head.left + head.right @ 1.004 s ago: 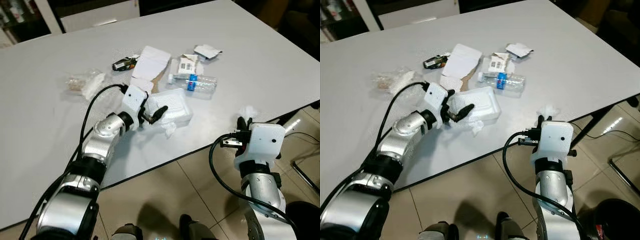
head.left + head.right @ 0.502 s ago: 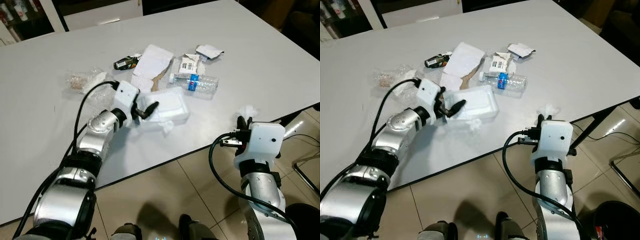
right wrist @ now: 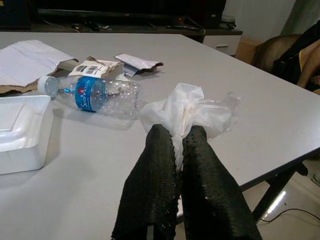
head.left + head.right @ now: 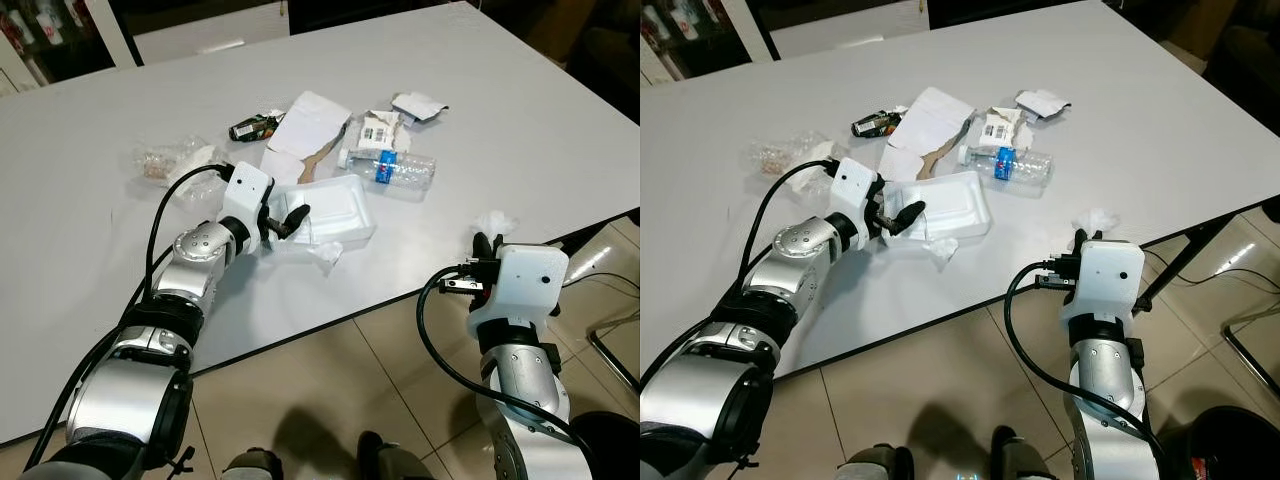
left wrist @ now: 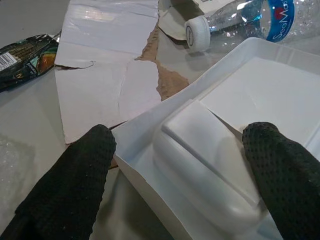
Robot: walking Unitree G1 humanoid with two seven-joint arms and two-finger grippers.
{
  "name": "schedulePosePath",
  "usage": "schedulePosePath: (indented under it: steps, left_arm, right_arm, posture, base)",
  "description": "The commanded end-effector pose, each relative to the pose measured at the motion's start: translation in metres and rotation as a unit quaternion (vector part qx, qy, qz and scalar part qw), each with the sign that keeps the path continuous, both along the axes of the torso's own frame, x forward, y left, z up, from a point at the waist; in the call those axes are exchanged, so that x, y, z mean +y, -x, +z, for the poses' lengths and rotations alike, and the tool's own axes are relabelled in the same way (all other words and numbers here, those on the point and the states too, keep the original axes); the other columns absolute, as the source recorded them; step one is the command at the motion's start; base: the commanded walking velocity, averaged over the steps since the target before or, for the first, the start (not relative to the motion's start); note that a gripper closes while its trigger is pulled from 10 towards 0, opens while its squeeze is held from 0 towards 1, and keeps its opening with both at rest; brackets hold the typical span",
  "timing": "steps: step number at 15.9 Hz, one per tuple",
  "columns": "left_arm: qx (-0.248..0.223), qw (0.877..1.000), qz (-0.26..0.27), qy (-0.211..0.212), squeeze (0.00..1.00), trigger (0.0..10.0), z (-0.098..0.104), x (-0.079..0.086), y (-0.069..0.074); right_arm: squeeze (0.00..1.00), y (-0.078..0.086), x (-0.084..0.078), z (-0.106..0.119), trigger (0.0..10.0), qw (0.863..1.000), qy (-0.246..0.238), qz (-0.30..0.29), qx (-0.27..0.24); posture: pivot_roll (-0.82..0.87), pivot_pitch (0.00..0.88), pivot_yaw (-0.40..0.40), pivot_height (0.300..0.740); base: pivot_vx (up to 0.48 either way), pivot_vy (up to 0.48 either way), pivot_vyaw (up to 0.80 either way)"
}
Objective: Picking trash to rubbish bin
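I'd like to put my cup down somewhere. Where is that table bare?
The table is bare along its near-left edge, beyond the left arm, and at the far right past the plastic bottle. The middle is crowded: foam tray at the left pincer, torn cardboard, wrappers.

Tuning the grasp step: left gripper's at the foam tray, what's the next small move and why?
Probably close the left gripper: its open fingers already straddle the near corner of the white foam tray, which lies flat on the table. The right gripper already pinches crumpled tissue.
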State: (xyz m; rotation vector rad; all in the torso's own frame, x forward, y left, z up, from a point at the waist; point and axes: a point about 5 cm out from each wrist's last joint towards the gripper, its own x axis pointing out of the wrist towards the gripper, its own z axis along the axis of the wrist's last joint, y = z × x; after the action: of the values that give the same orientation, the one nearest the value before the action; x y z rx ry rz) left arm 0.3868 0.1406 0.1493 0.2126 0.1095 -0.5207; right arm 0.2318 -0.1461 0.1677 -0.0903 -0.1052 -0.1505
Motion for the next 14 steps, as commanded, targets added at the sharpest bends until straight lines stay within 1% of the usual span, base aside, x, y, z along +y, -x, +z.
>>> schedulePosePath:
  steps: [1,3,4,7,8,9,10,11,14]
  left_arm:
    - [0.085,0.996,0.005,-0.021,0.0,10.0,-0.038,0.006,0.013]
    - [0.104,0.995,0.0,-0.014,0.0,10.0,-0.045,0.005,0.016]
    - [0.126,0.992,-0.01,-0.027,0.0,10.0,-0.057,0.004,0.022]
    - [0.176,0.983,-0.014,-0.045,0.0,10.0,-0.077,0.009,0.033]
    - [0.188,0.981,-0.015,-0.045,0.0,8.4,-0.081,0.01,0.036]
    - [0.197,0.979,-0.022,-0.049,0.0,3.7,-0.083,0.01,0.037]
    - [0.202,0.978,-0.028,-0.052,0.0,1.1,-0.084,0.01,0.038]
    - [0.203,0.977,-0.031,-0.049,0.0,0.0,-0.084,0.01,0.039]
    - [0.207,0.977,-0.04,-0.037,0.0,0.0,-0.084,0.007,0.039]
  right_arm:
    - [0.0,-0.001,0.003,-0.001,10.0,1.0,0.001,0.003,0.004]
    - [0.0,-0.001,0.003,-0.002,10.0,1.0,0.001,0.003,0.005]
    - [0.0,-0.001,0.003,-0.003,10.0,1.0,0.0,0.004,0.007]
    - [0.0,-0.001,0.003,-0.003,10.0,1.0,-0.001,0.004,0.009]
    - [0.0,-0.001,0.003,-0.004,10.0,1.0,-0.001,0.004,0.01]
    - [0.0,-0.001,0.003,-0.004,10.0,1.0,-0.002,0.004,0.011]
    - [0.0,-0.001,0.004,-0.005,10.0,1.0,-0.002,0.004,0.012]
    - [0.0,-0.001,0.004,-0.005,10.0,1.0,-0.003,0.004,0.013]
    - [0.0,-0.002,0.005,-0.006,10.0,1.0,-0.006,0.008,0.015]
  posture:
    - [0.12,0.187,0.059,0.74]
    - [0.12,0.188,0.06,0.74]
    - [0.12,0.189,0.061,0.74]
    - [0.12,0.188,0.065,0.74]
    - [0.12,0.188,0.065,0.74]
    - [0.12,0.188,0.065,0.74]
    - [0.12,0.189,0.068,0.74]
    - [0.12,0.189,0.068,0.74]
    - [0.12,0.189,0.067,0.74]
  base:
    - [0.0,0.0,0.0]
    - [0.0,0.0,0.0]
    - [0.0,0.0,0.0]
    - [0.0,0.0,0.0]
    - [0.0,0.0,0.0]
    - [0.0,0.0,0.0]
    - [0.0,0.0,0.0]
    - [0.0,0.0,0.0]
    - [0.0,0.0,0.0]
